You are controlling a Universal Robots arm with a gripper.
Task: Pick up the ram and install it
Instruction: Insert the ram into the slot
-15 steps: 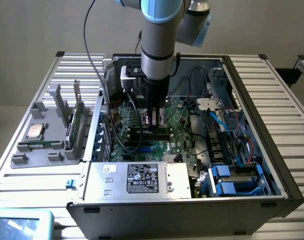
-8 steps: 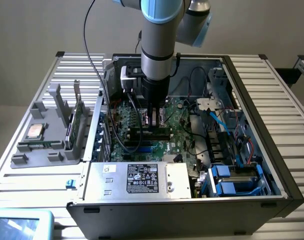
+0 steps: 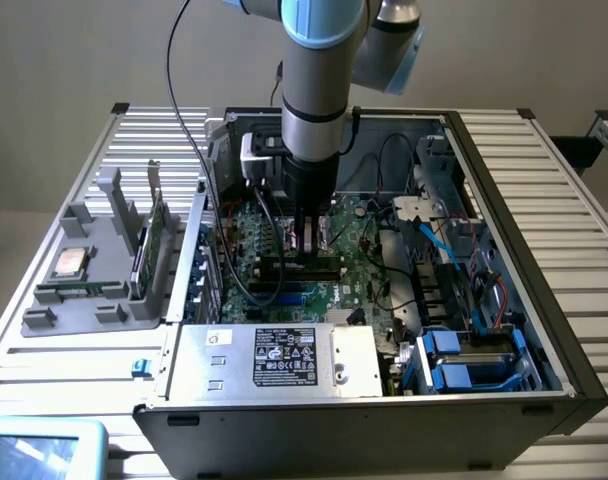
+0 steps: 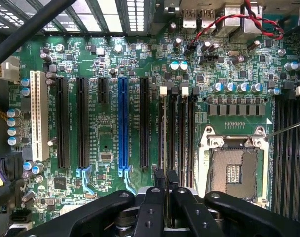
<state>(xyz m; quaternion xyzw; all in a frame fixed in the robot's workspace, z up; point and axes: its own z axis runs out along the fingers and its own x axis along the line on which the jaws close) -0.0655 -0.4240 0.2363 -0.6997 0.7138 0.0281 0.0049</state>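
the gripper (image 4: 166,176) reaches low into the open computer case (image 3: 574,385), its fingers (image 4: 160,174) pressed almost together over the end of a black memory slot (image 4: 163,133) on the motherboard (image 4: 110,197), between the blue slot (image 4: 123,123) and the bare processor socket (image 4: 234,170). seen edge-on, the ram cannot be told apart from that slot, nor whether it is pinched. the black label (image 3: 284,357) on the silver box carries print too small to read.
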